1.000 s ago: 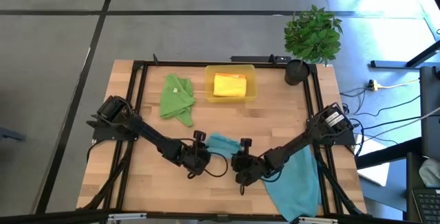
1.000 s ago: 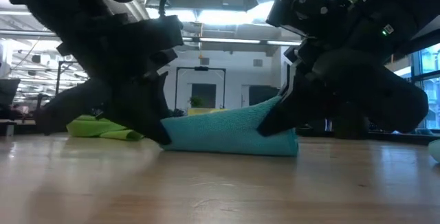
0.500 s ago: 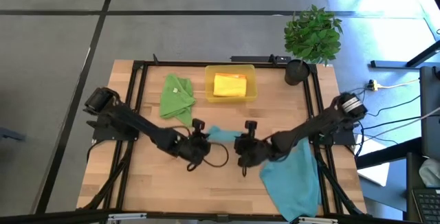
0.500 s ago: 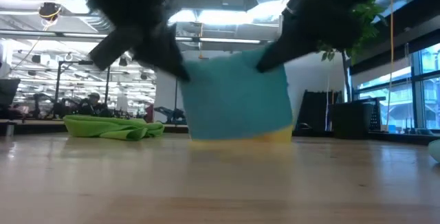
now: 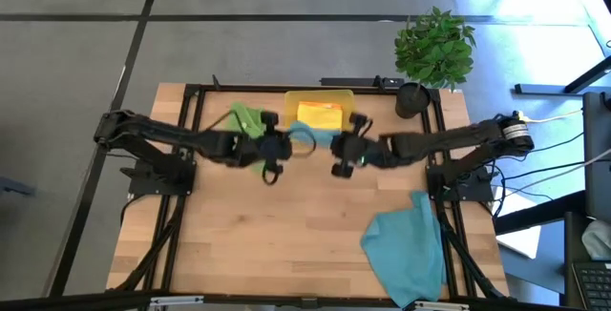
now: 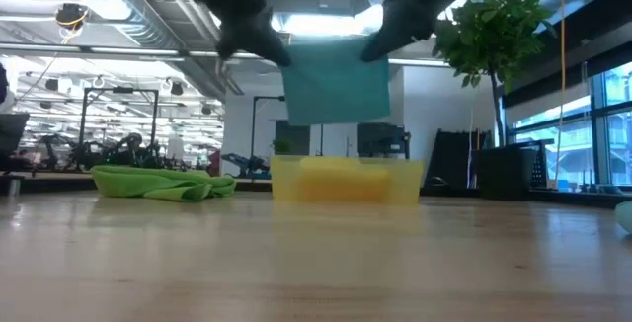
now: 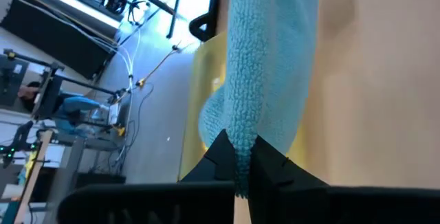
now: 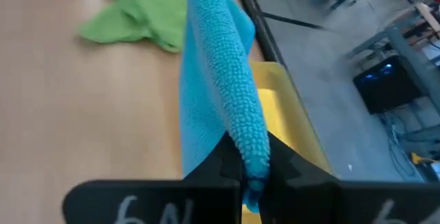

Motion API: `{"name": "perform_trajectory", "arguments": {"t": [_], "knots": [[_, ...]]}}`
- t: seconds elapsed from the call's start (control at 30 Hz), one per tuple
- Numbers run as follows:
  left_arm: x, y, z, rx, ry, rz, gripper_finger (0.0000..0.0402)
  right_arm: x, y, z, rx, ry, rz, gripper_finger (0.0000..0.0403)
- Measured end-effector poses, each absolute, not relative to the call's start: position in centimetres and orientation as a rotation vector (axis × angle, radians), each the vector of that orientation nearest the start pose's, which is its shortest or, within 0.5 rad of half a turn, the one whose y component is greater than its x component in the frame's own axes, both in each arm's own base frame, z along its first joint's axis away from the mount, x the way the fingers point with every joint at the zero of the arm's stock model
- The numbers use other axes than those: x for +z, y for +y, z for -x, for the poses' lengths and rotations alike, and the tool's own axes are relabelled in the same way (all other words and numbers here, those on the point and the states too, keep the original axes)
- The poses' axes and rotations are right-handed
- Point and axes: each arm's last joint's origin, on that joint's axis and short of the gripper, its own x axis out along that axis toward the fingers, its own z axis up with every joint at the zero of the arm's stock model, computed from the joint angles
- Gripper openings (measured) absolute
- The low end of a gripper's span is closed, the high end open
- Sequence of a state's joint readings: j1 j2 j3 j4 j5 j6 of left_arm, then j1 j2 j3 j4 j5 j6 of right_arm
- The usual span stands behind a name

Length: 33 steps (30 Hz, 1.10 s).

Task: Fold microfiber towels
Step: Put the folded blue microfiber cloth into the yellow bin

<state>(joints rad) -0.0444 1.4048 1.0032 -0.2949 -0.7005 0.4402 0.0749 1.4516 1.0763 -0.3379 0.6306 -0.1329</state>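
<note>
Both arms hold a folded teal-blue towel up in the air between them, hanging flat above the yellow tray at the far side of the table. The left gripper is pinched tight on the towel's left top corner, and the right gripper is clamped just as tightly on its right top corner. Inside the tray lies a yellow towel. To the left of the tray, a crumpled green towel sits on the wood. A second teal-blue towel lies spread at the near right corner, well apart from the grippers
</note>
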Motion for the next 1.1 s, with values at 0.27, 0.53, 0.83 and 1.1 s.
{"name": "perform_trajectory", "arguments": {"t": [0.27, 0.53, 0.83, 1.1], "knots": [[27.0, 7.7, -29.9, 0.508, 0.769, -0.677, 0.0, 27.4, -7.6, -30.5, -0.54, 0.748, 0.345, 0.0015], [27.0, 13.8, -29.2, 0.486, 0.673, -0.644, 0.0, 27.8, -13.6, -29.2, -0.555, 0.685, 0.283, 0.0014], [24.4, 18.5, -29.5, 0.477, 0.66, -0.654, 0.0, 25.4, -17.4, -29.2, -0.578, 0.724, 0.256, 0.0014], [22.9, 19.6, -30.1, 0.456, 0.675, -0.707, 0.0, 22.9, -19.2, -29.8, -0.598, 0.788, 0.281, 0.0014]]}}
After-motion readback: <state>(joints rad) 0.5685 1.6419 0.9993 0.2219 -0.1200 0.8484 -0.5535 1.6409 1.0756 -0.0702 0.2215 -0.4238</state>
